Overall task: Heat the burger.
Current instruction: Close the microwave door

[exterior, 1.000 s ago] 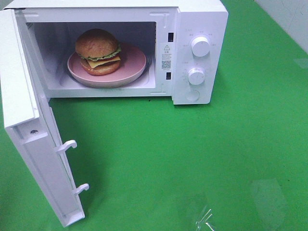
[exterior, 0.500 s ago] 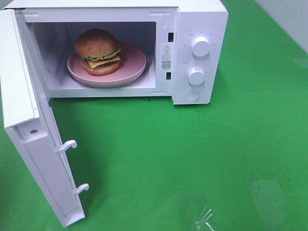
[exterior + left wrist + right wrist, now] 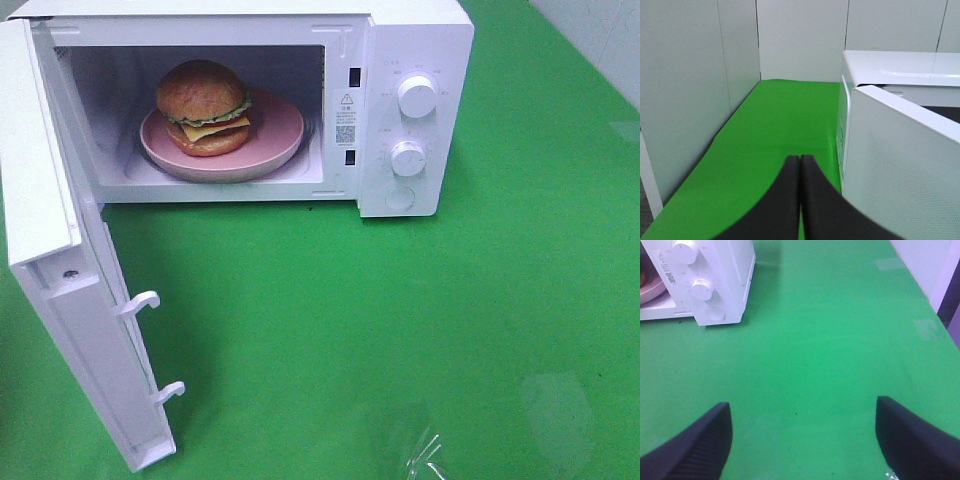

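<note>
Left gripper, jaws pressed together and empty, hovers near the open microwave door. Right gripper hangs wide open above green mat. Burger sits on a pink plate inside the microwave. A hard or glancing push could shift the microwave or leave the door unlatched.

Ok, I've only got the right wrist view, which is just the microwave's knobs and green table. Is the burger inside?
Observer: Yes, the burger sits on the pink plate inside the microwave.
Operator: Closed up?
Observer: No, the door stands wide open on the left of the exterior high view.
Operator: And my other arm?
Observer: The left gripper is shut on nothing, outside the door's outer face.
</note>
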You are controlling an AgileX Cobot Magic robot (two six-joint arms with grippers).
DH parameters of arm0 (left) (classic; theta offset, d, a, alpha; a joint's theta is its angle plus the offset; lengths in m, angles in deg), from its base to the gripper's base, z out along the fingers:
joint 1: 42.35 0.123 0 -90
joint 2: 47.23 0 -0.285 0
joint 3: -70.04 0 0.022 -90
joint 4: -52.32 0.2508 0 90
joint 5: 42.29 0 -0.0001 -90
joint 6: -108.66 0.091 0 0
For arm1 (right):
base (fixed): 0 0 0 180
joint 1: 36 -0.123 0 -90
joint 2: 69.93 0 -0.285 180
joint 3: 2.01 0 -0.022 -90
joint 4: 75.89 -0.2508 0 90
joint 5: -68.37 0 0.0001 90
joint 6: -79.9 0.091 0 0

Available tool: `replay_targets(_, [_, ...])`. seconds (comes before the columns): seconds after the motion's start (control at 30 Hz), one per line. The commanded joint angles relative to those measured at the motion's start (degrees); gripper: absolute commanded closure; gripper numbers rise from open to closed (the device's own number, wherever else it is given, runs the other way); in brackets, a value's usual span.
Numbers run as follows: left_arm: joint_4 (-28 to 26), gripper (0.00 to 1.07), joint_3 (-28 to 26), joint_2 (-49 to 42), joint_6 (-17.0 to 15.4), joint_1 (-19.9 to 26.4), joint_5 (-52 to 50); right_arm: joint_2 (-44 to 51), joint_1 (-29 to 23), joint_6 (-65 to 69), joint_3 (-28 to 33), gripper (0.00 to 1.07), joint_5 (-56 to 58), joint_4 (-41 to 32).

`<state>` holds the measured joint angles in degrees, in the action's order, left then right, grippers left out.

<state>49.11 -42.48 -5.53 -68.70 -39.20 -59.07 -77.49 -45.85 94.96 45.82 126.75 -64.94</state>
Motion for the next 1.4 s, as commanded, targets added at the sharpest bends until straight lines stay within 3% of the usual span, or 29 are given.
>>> replay_targets(0.03, [0.6, 1.07, 0.8, 3.3, -0.4, -0.4, -5.0, 1.5, 0.3, -0.7, 0.1, 0.32, -0.3, 0.2])
replay_targets(0.17, [3.8, 1.07, 0.8, 8.5, -2.2, -0.4, -9.4, 1.5, 0.3, -0.7, 0.1, 0.32, -0.3, 0.2])
replay_targets(0.23, [7.6, 1.07, 0.8, 12.5, -6.0, -0.4, -11.7, 1.5, 0.3, -0.7, 0.1, 0.32, -0.3, 0.2])
replay_targets(0.27, [7.6, 1.07, 0.8, 12.5, -6.0, -0.4, -11.7, 1.5, 0.3, -0.7, 0.1, 0.32, -0.3, 0.2])
replay_targets(0.33, [16.0, 1.07, 0.8, 17.3, -12.4, -0.4, -16.3, 1.5, 0.3, -0.7, 0.1, 0.32, -0.3, 0.2])
replay_targets(0.43, [18.5, 1.07, 0.8, 18.7, -14.3, -0.4, -18.2, 1.5, 0.3, -0.7, 0.1, 0.32, -0.3, 0.2])
replay_targets(0.47, [23.1, 1.07, 0.8, 21.5, -17.6, -0.4, -21.9, 1.5, 0.3, -0.7, 0.1, 0.32, -0.3, 0.2])
replay_targets(0.5, [23.1, 1.07, 0.8, 21.5, -17.6, -0.4, -21.9, 1.5, 0.3, -0.7, 0.1, 0.32, -0.3, 0.2])
replay_targets(0.53, [28.1, 1.07, 0.8, 24.9, -20.3, -0.4, -26.0, 1.5, 0.3, -0.7, 0.1, 0.32, -0.3, 0.2])
replay_targets(0.57, [31.1, 1.07, 0.8, 28.6, -21.0, -0.4, -31.0, 1.5, 0.3, -0.7, 0.1, 0.32, -0.3, 0.2])
replay_targets(0.67, [32.3, 1.07, 0.8, 30.1, -21.0, -0.4, -32.7, 1.5, 0.3, -0.7, 0.1, 0.32, -0.3, 0.2])
replay_targets(0.73, [33.3, 1.07, 0.7, 37.1, -21.6, -0.4, -40.8, 1.5, 0.3, -0.7, 0.1, 0.32, -0.3, 0.2])
replay_targets(0.87, [33.2, 1.07, 0.3, 41.2, -23.1, -1.1, -46.0, 1.5, 0.3, -0.7, 0.1, 0.32, -0.3, 0.2])
replay_targets(1.0, [31.7, 1.07, 0.1, 44.4, -21.8, -3.9, -46.4, 1.5, 0.3, -0.7, 0.1, 0.32, -0.3, 0.2])
replay_targets(1.07, [27.4, 1.07, 0.1, 47.7, -17.4, -9.1, -46.5, 1.5, 0.3, -0.7, 0.1, 0.32, -0.3, 0.2])
replay_targets(1.17, [25.7, 1.07, 0.1, 48.2, -16.4, -10.2, -46.5, 1.5, 0.3, -0.7, 0.1, 0.32, -0.3, 0.2])
replay_targets(1.23, [18.5, 1.07, 0.1, 50.4, -13.5, -15.4, -47.6, 1.5, 0.3, -0.7, 0.1, 0.32, -0.3, 0.2])
replay_targets(1.4, [14.7, 1.07, -0.6, 52.4, -12.0, -18.8, -49.8, 1.5, 0.3, -0.7, 0.1, 0.32, -0.3, 0.2])
